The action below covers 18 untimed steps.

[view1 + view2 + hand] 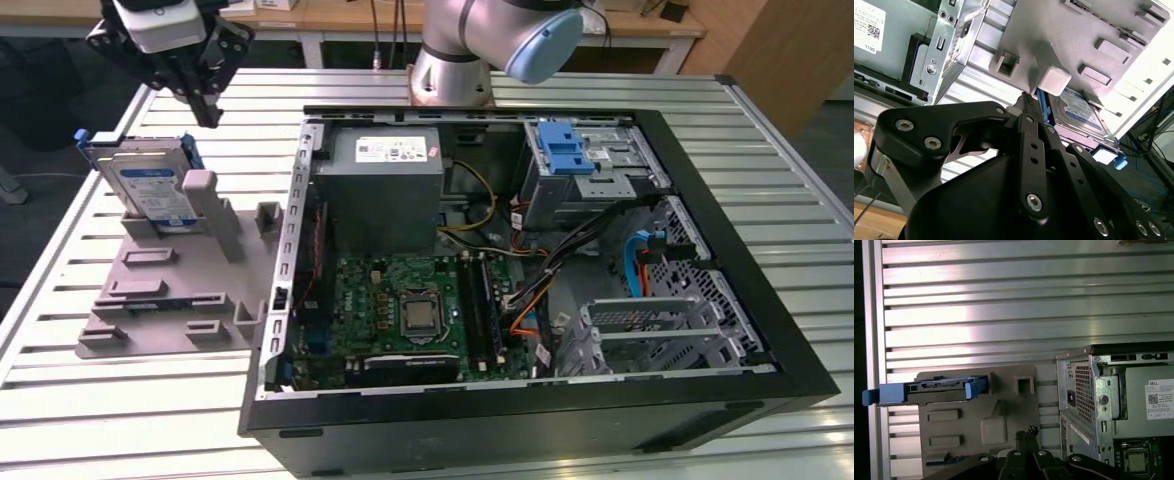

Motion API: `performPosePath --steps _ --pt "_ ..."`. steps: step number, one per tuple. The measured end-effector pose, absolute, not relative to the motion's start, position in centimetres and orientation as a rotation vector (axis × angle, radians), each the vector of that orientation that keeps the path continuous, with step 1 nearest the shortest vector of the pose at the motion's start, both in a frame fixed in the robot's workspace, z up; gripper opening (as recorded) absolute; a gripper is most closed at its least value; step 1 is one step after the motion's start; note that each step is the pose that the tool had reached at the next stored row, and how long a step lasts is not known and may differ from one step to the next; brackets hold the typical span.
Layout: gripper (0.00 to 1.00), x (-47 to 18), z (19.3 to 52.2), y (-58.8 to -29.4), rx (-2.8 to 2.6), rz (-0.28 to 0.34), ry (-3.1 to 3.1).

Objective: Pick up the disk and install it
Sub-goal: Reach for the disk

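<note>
1. One black computer case (534, 425) lies open on its side on the slatted aluminium worktop (134, 410), its bottom wall nearest in the exterior view. A green motherboard (400, 310) sits flat inside, towards the exterior view's left.
2. Silver perforated metal drive bay (654, 322) in the case, on the exterior view's right. Blue and orange cables run just beside it.
3. Grey moulded plastic fixture (160, 290) with raised blocks and slots rests on the worktop, just beside the case on the exterior view's left.
4. Flat silver disk (144, 185) with a white-and-blue label, framed by a blue plastic carrier, stands on its edge at the far end of the fixture. It sits against a grey square-topped post (200, 195). In the first wrist view the disk (929, 390) shows edge-on. In the second wrist view its label side (1079, 112) shows behind the post (1054, 80).
5. Large grey metal power supply box (387, 180) with a white sticker lies in the far part of the case. A blue plastic latch (567, 150) tops the optical drive cage, towards the exterior view's right.
6. Black claw (207, 115) hangs above the fixture's far end, pointing down. It is near the disk but apart from it. In both wrist views the claw (1024, 97) (1028, 432) has its fingers drawn together with nothing between them.
7. Silver arm base (451, 75) with a blue-capped joint (541, 45) stands on the worktop behind the case.
</note>
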State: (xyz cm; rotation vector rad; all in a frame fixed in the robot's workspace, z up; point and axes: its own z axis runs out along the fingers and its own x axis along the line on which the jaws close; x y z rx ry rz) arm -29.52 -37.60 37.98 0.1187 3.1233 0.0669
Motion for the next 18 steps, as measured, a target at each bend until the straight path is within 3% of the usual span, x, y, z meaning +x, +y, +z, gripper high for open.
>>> performPosePath --steps 18 --pt "0.11 -30.18 37.91 -37.55 0.119 0.067 3.124"
